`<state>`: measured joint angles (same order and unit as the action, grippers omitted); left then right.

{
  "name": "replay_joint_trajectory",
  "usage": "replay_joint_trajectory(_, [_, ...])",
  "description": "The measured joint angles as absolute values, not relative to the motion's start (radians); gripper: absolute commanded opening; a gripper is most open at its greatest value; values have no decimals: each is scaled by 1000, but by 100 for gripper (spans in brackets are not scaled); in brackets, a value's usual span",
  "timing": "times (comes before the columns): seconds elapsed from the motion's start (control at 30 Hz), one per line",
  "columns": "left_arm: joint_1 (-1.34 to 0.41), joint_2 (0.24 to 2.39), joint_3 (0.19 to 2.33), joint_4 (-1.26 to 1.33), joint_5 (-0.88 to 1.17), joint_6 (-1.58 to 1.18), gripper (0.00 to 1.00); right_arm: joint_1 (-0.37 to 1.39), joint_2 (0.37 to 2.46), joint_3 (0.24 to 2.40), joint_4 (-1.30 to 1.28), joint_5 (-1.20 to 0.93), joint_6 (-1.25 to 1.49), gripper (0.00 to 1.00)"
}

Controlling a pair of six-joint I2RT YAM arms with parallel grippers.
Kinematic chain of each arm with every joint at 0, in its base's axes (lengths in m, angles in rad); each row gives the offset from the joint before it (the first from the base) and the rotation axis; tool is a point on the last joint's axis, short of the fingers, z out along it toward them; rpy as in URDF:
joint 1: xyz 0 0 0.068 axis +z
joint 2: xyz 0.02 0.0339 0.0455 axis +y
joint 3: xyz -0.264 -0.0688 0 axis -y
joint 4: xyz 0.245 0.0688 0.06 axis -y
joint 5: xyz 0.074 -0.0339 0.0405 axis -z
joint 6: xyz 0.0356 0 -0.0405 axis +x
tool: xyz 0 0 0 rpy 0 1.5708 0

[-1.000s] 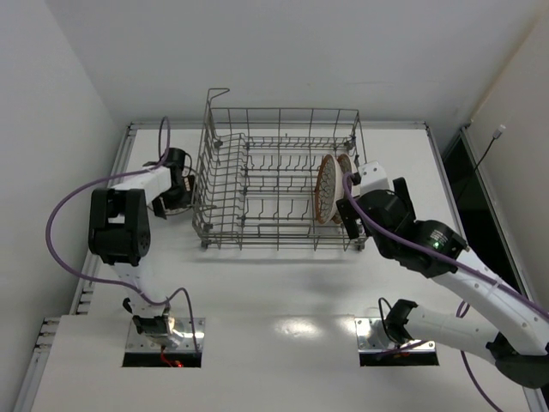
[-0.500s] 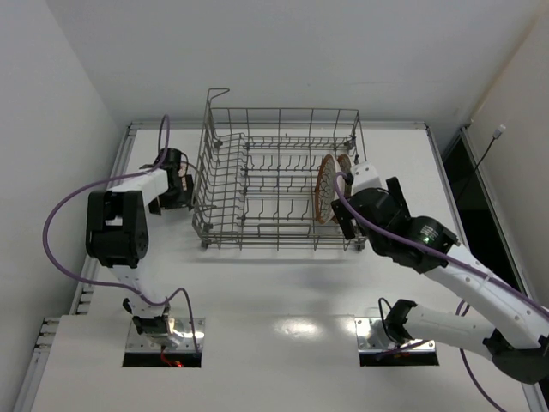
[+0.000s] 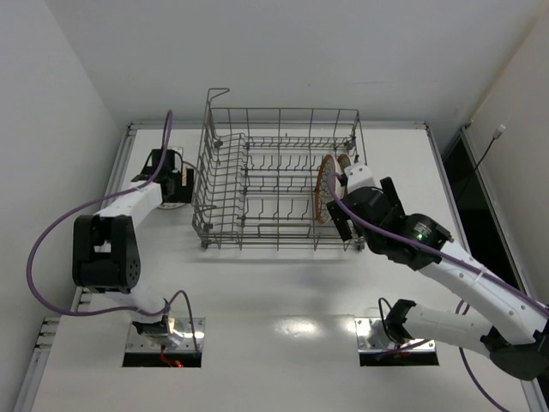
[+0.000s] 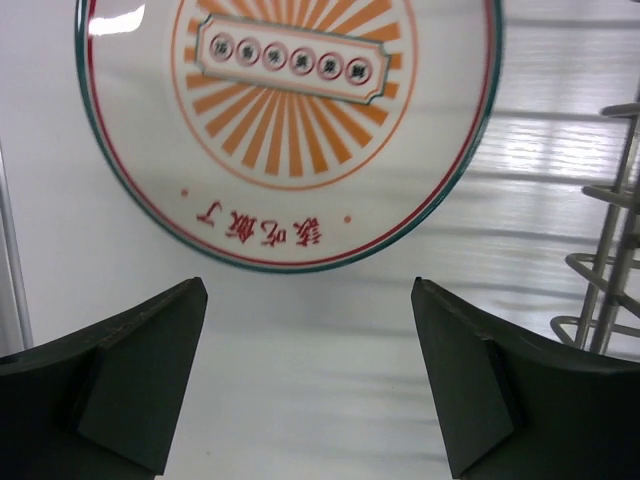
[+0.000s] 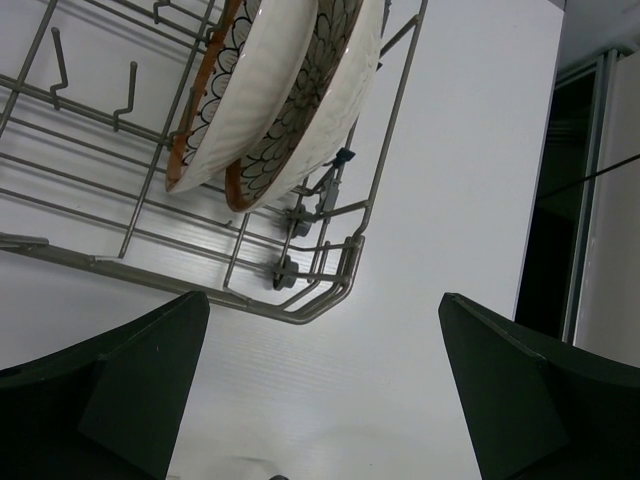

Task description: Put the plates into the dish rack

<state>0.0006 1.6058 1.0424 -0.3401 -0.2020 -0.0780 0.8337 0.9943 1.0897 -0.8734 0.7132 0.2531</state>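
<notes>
Currently holds the left gripper (image 4: 308,300) spread wide and empty just outside the dish rack's (image 3: 283,110) left wall, with the white sunburst plate (image 4: 285,120) lying flat on the table (image 3: 283,292) just ahead of the fingertips. Has the inner brown-rimmed plate (image 5: 235,110) and the outer brown-rimmed plate (image 5: 330,100) standing on edge, side by side, among the tines at the dish rack's right end. Poses the right gripper (image 5: 322,300) near that right front corner, fingers parted, gripping nothing.
</notes>
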Motion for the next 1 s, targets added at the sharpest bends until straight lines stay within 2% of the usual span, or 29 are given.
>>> replay_joint_trajectory(0.13, [-1, 1617, 1045, -310, -153, 2, 75, 834, 994, 1090, -874, 710, 253, 99])
replay_joint_trajectory(0.63, [-20, 1700, 1034, -246, -120, 229, 73, 835, 1004, 1095, -889, 676, 245, 99])
replay_joint_trajectory(1.0, [-27, 1785, 1025, -223, -130, 237, 60, 835, 1013, 1095, -892, 668, 242, 99])
